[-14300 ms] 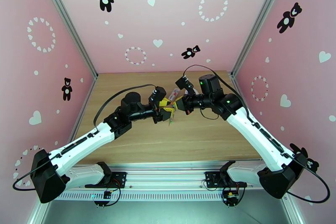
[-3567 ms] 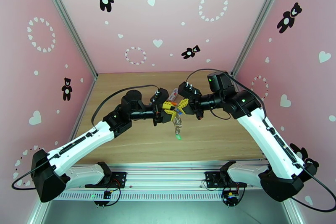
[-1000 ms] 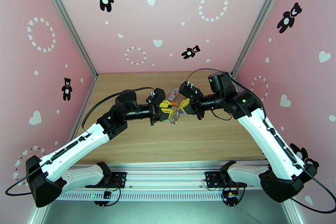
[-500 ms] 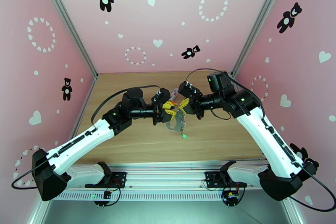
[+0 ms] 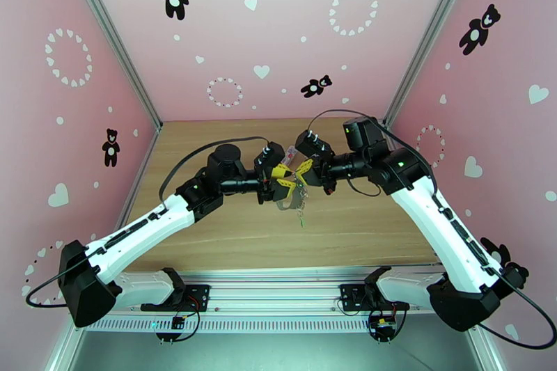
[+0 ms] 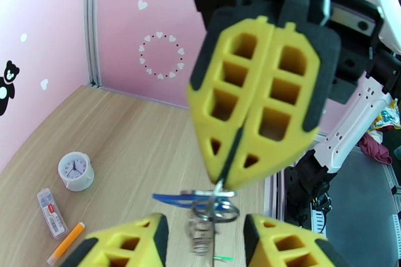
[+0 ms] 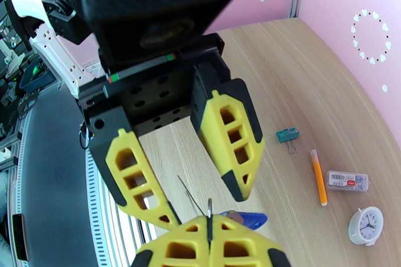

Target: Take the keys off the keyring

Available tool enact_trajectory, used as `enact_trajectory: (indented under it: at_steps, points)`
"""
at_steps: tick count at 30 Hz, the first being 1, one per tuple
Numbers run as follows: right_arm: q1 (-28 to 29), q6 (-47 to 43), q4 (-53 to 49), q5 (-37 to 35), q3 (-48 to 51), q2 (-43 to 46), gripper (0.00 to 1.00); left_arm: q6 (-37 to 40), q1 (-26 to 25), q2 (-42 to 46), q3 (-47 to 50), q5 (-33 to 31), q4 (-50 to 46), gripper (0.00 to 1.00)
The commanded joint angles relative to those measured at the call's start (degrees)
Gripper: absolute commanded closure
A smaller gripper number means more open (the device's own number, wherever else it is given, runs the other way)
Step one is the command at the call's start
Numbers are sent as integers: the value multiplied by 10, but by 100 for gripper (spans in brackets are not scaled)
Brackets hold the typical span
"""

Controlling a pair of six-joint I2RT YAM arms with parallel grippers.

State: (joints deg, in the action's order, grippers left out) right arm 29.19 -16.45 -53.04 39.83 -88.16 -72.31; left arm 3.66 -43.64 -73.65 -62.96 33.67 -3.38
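— Where is the keyring (image 6: 200, 233)?
— Off the table (image 5: 230, 240), hanging in the air near the middle, between the two arms. The right gripper (image 7: 209, 225) has its yellow fingers pressed flat together on a thin metal ring at the top of it.
— And the left gripper (image 7: 205, 205)?
— Its jaws stand apart, one finger on each side of the ring. As far as I can tell it touches neither the ring nor the keys.
— The keys?
— The blue key (image 7: 249, 220) sticks out sideways just under the right gripper's tips, at the ring. The green key (image 6: 221, 258) dangles lowest, at the bottom of the loop, on the near side.
— Anything lying on the wood?
— On the far side of the grippers there is a small white clock (image 6: 75, 170), a clear little box (image 6: 51, 212) and an orange pen (image 6: 65, 243), close together. A teal binder clip (image 7: 287, 136) lies a little apart from them
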Motion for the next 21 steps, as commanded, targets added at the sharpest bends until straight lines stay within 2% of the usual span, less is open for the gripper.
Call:
enact_trajectory:
  at_steps: [1,8,21]
  points:
    - [3,22,25,-2,-3,-4,100,-12,1,-1,4,-30,27,53]
    - [5,44,47,-5,16,0,100,-16,1,-1,17,-52,44,52]
    - [4,59,69,-22,37,21,100,1,1,21,57,-52,80,68]
